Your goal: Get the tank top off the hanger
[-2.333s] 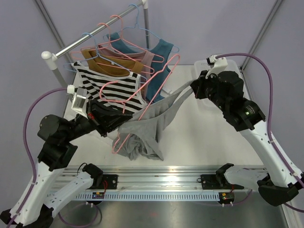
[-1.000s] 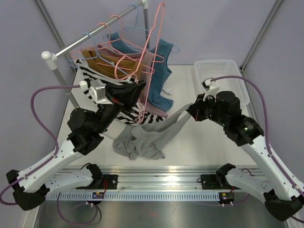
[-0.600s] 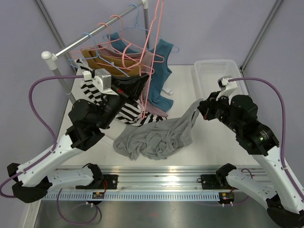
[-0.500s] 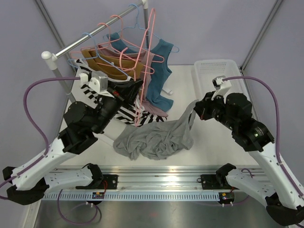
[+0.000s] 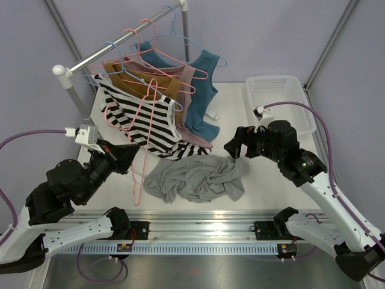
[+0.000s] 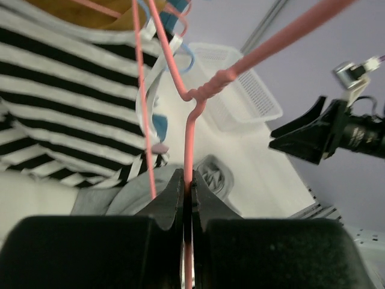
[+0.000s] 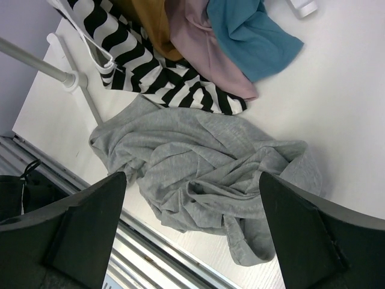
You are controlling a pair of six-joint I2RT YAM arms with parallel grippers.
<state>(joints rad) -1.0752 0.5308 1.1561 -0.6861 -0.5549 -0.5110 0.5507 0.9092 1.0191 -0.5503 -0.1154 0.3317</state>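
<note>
Grey top (image 5: 195, 179) off hanger (image 6: 190, 144), heaped on table (image 5: 243, 111) nr front. L hand (image 6: 187, 180) pinched on hanger neck; R hand (image 5: 234, 143) spread wide over heap, prob. empty. Swing hanger clear w/o hooking striped shirt (image 5: 141, 120); raise R straight up.

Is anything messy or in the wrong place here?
Yes. The gray tank top lies crumpled in a heap on the table, while the other tops hang on the rail. The pink hanger is bare and off the rail, pinched in the left end effector.
</note>
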